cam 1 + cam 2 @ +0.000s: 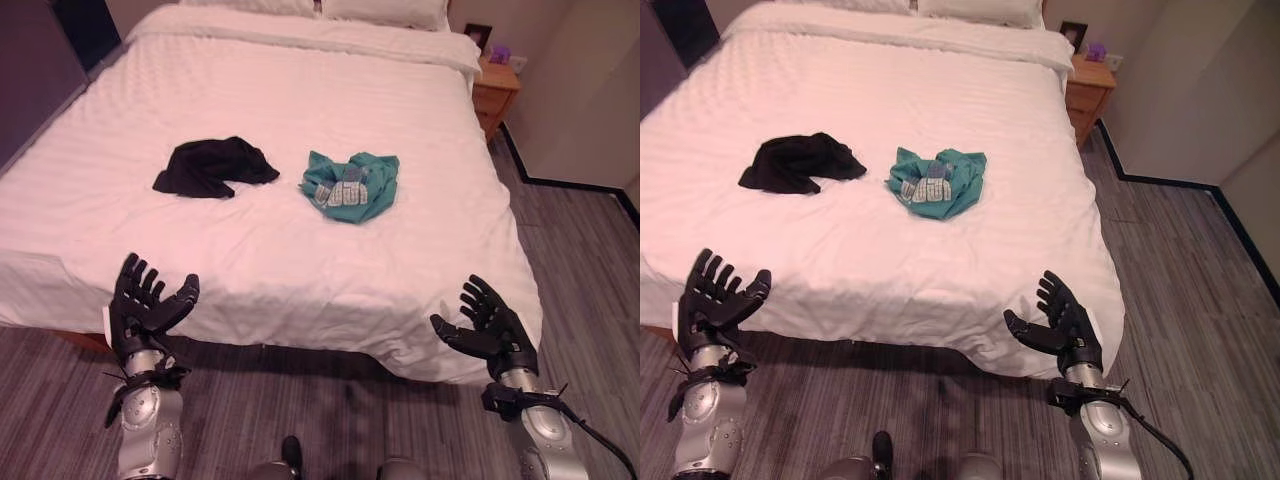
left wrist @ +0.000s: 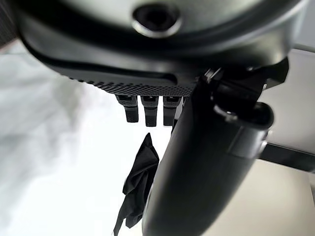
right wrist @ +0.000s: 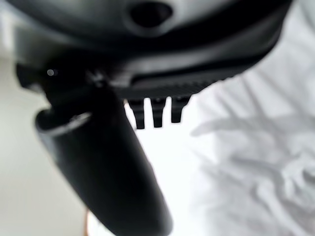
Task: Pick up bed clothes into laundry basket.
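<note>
Both hands raised at the foot of the bed point(image 1: 300, 270), fingers spread, holding nothing: left hand point(image 1: 143, 305), right hand point(image 1: 490, 325). Black garment point(image 1: 212, 166) and teal garment point(image 1: 352, 185) lying mid-bed, near each other but apart, well beyond both hands. No basket anywhere in sight.

Probably best to lean in over the mattress edge, reach for the black garment with the left hand, gather a thick fold rather than a loose corner, and avoid pinching the sheet along with it.

Left wrist view catching the black garment point(image 2: 139, 184) past its straight fingers point(image 2: 150, 109); right wrist view offering rumpled sheet point(image 3: 256, 172) instead. Nightstand point(image 1: 497, 88) visible from the head.
</note>
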{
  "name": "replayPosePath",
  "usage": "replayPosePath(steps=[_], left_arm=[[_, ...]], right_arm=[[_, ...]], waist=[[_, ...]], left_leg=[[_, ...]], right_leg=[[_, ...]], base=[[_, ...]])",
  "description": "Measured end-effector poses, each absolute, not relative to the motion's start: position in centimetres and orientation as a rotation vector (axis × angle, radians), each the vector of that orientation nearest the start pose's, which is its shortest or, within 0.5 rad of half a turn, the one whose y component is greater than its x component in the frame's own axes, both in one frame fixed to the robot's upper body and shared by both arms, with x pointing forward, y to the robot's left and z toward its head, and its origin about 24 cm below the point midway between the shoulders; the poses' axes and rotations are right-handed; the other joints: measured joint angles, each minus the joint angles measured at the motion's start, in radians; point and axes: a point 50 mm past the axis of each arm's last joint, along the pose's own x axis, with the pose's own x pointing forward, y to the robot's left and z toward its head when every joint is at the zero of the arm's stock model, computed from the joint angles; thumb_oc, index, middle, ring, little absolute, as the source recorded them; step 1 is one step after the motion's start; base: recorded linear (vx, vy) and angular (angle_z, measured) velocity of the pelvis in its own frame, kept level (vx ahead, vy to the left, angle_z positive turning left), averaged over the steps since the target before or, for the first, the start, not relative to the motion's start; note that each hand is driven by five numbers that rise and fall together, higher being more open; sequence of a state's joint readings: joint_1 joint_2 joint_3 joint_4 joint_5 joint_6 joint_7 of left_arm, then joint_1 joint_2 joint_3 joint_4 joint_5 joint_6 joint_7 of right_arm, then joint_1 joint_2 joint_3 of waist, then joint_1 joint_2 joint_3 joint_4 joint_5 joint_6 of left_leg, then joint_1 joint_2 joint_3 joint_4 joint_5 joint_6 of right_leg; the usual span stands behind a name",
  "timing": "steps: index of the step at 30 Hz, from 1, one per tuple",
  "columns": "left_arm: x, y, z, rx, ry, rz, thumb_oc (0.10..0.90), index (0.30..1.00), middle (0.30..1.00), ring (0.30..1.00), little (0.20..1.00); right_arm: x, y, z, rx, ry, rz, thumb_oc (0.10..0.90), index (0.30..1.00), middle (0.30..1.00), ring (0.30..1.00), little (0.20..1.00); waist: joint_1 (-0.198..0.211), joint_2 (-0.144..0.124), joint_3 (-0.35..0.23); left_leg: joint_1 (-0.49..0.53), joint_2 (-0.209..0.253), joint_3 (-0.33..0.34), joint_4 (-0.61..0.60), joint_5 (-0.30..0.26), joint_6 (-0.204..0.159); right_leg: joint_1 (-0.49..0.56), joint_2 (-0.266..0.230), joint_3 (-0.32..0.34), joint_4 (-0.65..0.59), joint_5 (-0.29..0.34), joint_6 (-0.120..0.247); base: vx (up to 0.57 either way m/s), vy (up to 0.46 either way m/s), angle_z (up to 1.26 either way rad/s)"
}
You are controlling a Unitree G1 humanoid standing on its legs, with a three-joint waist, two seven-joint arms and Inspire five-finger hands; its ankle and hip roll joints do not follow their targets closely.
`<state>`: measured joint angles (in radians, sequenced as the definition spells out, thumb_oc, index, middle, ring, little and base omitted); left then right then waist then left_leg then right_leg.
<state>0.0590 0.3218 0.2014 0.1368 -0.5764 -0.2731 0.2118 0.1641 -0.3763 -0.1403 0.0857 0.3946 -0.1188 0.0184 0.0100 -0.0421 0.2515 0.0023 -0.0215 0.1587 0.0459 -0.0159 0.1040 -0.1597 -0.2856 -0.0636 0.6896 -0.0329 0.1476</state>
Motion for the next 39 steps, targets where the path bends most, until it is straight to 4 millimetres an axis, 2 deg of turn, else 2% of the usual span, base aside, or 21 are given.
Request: replayPosePath(steps=[1, 2, 6, 7, 8, 9, 10, 11, 13, 14, 17, 21, 22, 24, 26, 27, 30, 34, 39], left_arm=[[22.6, 28.5, 5.1, -0.247, -0.166, 0.501, 0.8, 0.9, 0.9, 0.9, 0.9], [22.6, 28.4, 5.2, -0.251, -0.171, 0.498, 0.8, 0.9, 0.9, 0.9, 0.9], [23.0, 28.2, 6.0, -0.256, -0.205, 0.463, 0.8, 0.9, 0.9, 0.9, 0.9], [22.9, 28.2, 5.9, -0.254, -0.203, 0.462, 0.8, 0.9, 0.9, 0.9, 0.9], [22.8, 28.3, 5.9, -0.253, -0.202, 0.465, 0.8, 0.9, 0.9, 0.9, 0.9], [22.5, 28.4, 5.6, -0.248, -0.188, 0.473, 0.8, 0.9, 0.9, 0.9, 0.9], [22.1, 28.6, 5.3, -0.245, -0.176, 0.483, 0.8, 0.9, 0.9, 0.9, 0.9], [21.5, 28.6, 4.6, -0.257, -0.156, 0.504, 0.8, 0.9, 0.9, 0.9, 0.9], [20.6, 28.7, 3.7, -0.263, -0.122, 0.527, 0.8, 0.9, 0.9, 0.9, 0.9], [20.1, 28.5, 3.0, -0.286, -0.098, 0.545, 0.8, 0.9, 0.9, 0.9, 0.9], [20.1, 27.9, 2.4, -0.307, -0.068, 0.536, 0.8, 0.9, 0.9, 0.9, 0.9], [20.3, 27.3, 2.2, -0.311, -0.051, 0.501, 0.8, 0.9, 0.9, 0.9, 0.9], [20.4, 27.1, 2.2, -0.304, -0.047, 0.489, 0.8, 0.9, 0.9, 0.9, 0.9], [20.6, 27.1, 1.9, -0.3, -0.026, 0.484, 0.8, 0.9, 0.9, 0.9, 0.9], [20.2, 27.1, 0.7, -0.299, 0.05, 0.489, 0.8, 0.9, 0.9, 0.9, 0.9], [20.0, 26.9, 0.2, -0.299, 0.082, 0.485, 0.8, 0.9, 0.9, 0.9, 0.9], [19.6, 26.3, -0.5, -0.295, 0.126, 0.451, 0.8, 0.9, 0.9, 0.9, 0.9], [19.6, 26.1, -0.5, -0.279, 0.127, 0.422, 0.8, 0.9, 0.9, 0.9, 0.9], [19.7, 26.1, -0.3, -0.267, 0.124, 0.409, 0.8, 0.9, 0.9, 0.9, 0.9]], right_arm=[[20.9, -27.4, 3.2, -0.017, 0.052, -0.204, 0.8, 0.9, 0.9, 0.9, 0.9], [20.8, -27.6, 3.4, -0.024, 0.046, -0.212, 0.8, 0.9, 0.9, 0.9, 0.9], [20.5, -29.2, 4.2, -0.078, 0.034, -0.252, 0.8, 0.9, 0.9, 0.9, 0.9], [20.4, -29.7, 4.4, -0.089, 0.033, -0.275, 0.8, 0.9, 0.9, 0.9, 0.9], [20.4, -29.8, 4.4, -0.092, 0.033, -0.283, 0.8, 0.9, 0.9, 0.9, 0.9], [20.4, -29.9, 4.3, -0.094, 0.036, -0.292, 0.8, 0.9, 0.9, 0.9, 0.9], [20.4, -29.8, 4.2, -0.093, 0.038, -0.289, 0.8, 0.9, 0.9, 0.9, 0.9], [20.7, -29.8, 4.3, -0.09, 0.033, -0.288, 0.8, 0.9, 0.9, 0.9, 0.9], [21.2, -29.7, 4.4, -0.068, 0.021, -0.288, 0.8, 0.9, 0.9, 0.9, 0.9], [21.7, -29.7, 4.8, -0.041, 0.003, -0.286, 0.8, 0.9, 0.9, 0.9, 0.9], [21.6, -29.3, 4.5, 0.003, 0.004, -0.279, 0.8, 0.9, 0.9, 0.9, 0.9], [21.0, -28.7, 3.5, 0.019, 0.046, -0.248, 0.8, 0.9, 0.9, 0.9, 0.9], [18.2, -27.9, 0.6, 0.048, 0.17, -0.239, 0.8, 0.9, 0.9, 0.9, 0.9], [18.2, -27.8, 0.4, 0.054, 0.173, -0.27, 0.8, 0.9, 0.9, 0.9, 0.9], [18.8, -26.7, 0.0, 0.106, 0.175, -0.286, 0.8, 0.9, 0.9, 0.9, 0.9], [19.0, -26.3, -0.2, 0.116, 0.178, -0.278, 0.8, 0.9, 0.9, 0.9, 0.9], [19.6, -25.9, -0.5, 0.114, 0.199, -0.252, 0.8, 0.9, 0.9, 0.9, 0.9], [20.6, -26.2, 0.3, 0.076, 0.183, -0.231, 0.8, 0.9, 0.9, 0.9, 0.9], [22.3, -29.3, 3.3, -0.073, 0.121, -0.245, 0.8, 0.9, 0.9, 0.9, 0.9]], waist=[[-0.004, 0.015, 0.009], [-0.007, 0.019, 0.01], [-0.029, 0.008, 0.006], [-0.024, -0.012, -0.006], [-0.025, -0.02, -0.01], [-0.024, -0.049, -0.024], [-0.022, -0.064, -0.034], [-0.014, -0.053, -0.039], [0.004, -0.05, -0.047], [0.015, -0.045, -0.05], [0.021, -0.045, -0.051], [0.011, -0.037, -0.056], [-0.003, -0.024, -0.085], [0.006, -0.023, -0.085], [0.013, -0.009, -0.085], [0.025, 0.002, -0.084], [0.037, 0.027, -0.085], [0.063, 0.044, -0.088], [0.085, 0.034, -0.086]], left_leg=[[0.028, 0.002, -0.006, -0.029, 0.009, -0.001], [0.035, 0.003, -0.008, -0.036, 0.014, -0.001], [0.086, -0.008, -0.031, -0.104, 0.035, -0.022], [0.105, -0.017, -0.034, -0.123, 0.034, -0.024], [0.109, -0.021, -0.04, -0.124, 0.032, -0.027], [0.127, -0.035, -0.054, -0.125, 0.022, -0.043], [0.14, -0.039, -0.054, -0.127, 0.014, -0.053], [0.153, -0.02, -0.053, -0.132, 0.011, -0.061], [0.174, 0.004, -0.039, -0.133, -0.003, -0.083], [0.178, 0.028, -0.033, -0.133, -0.011, -0.101], [0.179, 0.058, -0.036, -0.133, -0.012, -0.117], [0.177, 0.068, -0.042, -0.133, -0.017, -0.126], [0.164, 0.058, -0.041, -0.133, -0.015, -0.124], [0.158, 0.057, -0.046, -0.123, -0.015, -0.123], [0.161, 0.058, -0.05, -0.122, -0.015, -0.123], [0.162, 0.057, -0.052, -0.124, -0.015, -0.123], [0.158, 0.055, -0.057, -0.123, -0.015, -0.123], [0.152, 0.055, -0.065, -0.121, -0.014, -0.122], [0.143, 0.054, -0.089, -0.122, -0.013, -0.121]], right_leg=[[-0.004, 0.01, -0.027, -0.048, -0.018, 0.024], [-0.003, 0.021, -0.036, -0.072, -0.022, 0.029], [0.011, 0.091, -0.073, -0.357, -0.016, 0.024], [0.031, 0.117, -0.072, -0.518, 0.012, -0.004], [0.044, 0.121, -0.071, -0.569, 0.034, -0.009], [0.077, 0.12, -0.062, -0.633, 0.121, -0.019], [0.096, 0.122, -0.057, -0.66, 0.143, -0.041], [0.123, 0.142, -0.059, -0.693, 0.161, -0.054], [0.174, 0.176, -0.059, -0.773, 0.186, -0.07], [0.18, 0.2, -0.045, -0.782, 0.184, -0.077], [0.181, 0.231, -0.05, -0.781, 0.176, -0.089], [0.182, 0.239, -0.056, -0.782, 0.171, -0.093], [0.167, 0.228, -0.054, -0.782, 0.175, -0.096], [0.17, 0.222, -0.071, -0.783, 0.173, -0.096], [0.175, 0.221, -0.076, -0.789, 0.161, -0.089], [0.176, 0.22, -0.077, -0.789, 0.156, -0.097], [0.178, 0.218, -0.083, -0.789, 0.158, -0.094], [0.178, 0.216, -0.097, -0.788, 0.164, -0.1], [0.186, 0.212, -0.119, -0.782, 0.161, -0.097]], base=[[0.29, 0.042, -0.04], [0.14, -0.012, 0.1], [0.16, -0.037, 0.26], [0.11, -0.05, 0.16], [0.11, -0.064, 0.32], [0.11, -0.048, 0.28], [0.11, -0.035, 0.11], [0.07, -0.034, -0.15], [0.08, -0.04, -0.27], [0.08, -0.025, -0.21], [0.02, -0.027, -0.05], [0.03, -0.003, 0.03], [0.01, 0.046, 0.06], [0.04, 0.08, 0.11], [0.04, 0.088, 0.11], [0.01, 0.092, 0.04], [0.0, 0.083, 0.08], [-0.01, 0.042, 0.07], [0.01, 0.027, 0.12]])
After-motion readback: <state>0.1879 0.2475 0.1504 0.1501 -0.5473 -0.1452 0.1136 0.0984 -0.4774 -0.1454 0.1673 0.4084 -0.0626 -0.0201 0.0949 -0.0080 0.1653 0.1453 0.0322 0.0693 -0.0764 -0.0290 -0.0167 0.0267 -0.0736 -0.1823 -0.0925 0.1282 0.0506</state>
